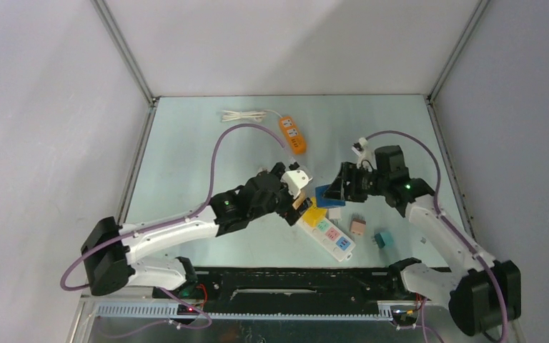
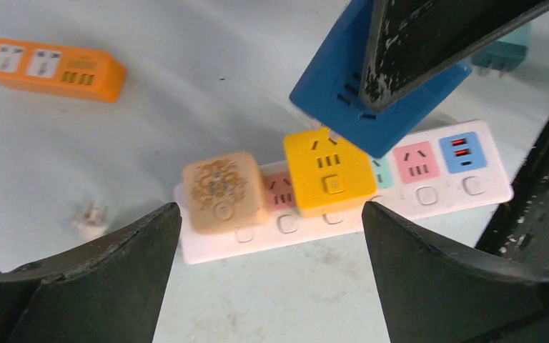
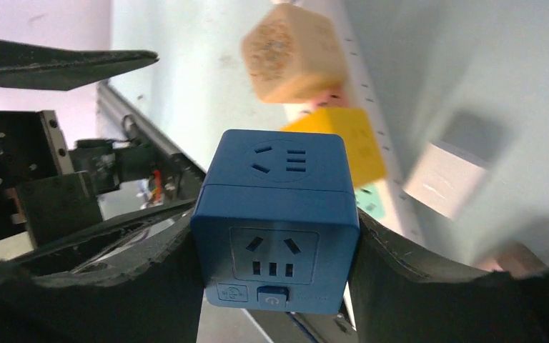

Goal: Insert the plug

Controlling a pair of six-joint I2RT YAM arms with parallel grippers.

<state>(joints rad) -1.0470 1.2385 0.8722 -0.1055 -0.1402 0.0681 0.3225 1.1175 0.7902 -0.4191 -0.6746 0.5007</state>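
**Held aloft: blue cube plug in right gripper**

It sits clamped over the white power strip, just far-right of the yellow cube seated there. The left gripper hangs spread wide and empty above the beige cube.

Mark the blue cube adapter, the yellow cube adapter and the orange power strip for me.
blue cube adapter [image 3: 275,246], right wrist view, near socket face
yellow cube adapter [image 2: 329,175], left wrist view, top face
orange power strip [image 2: 50,64], left wrist view, top face
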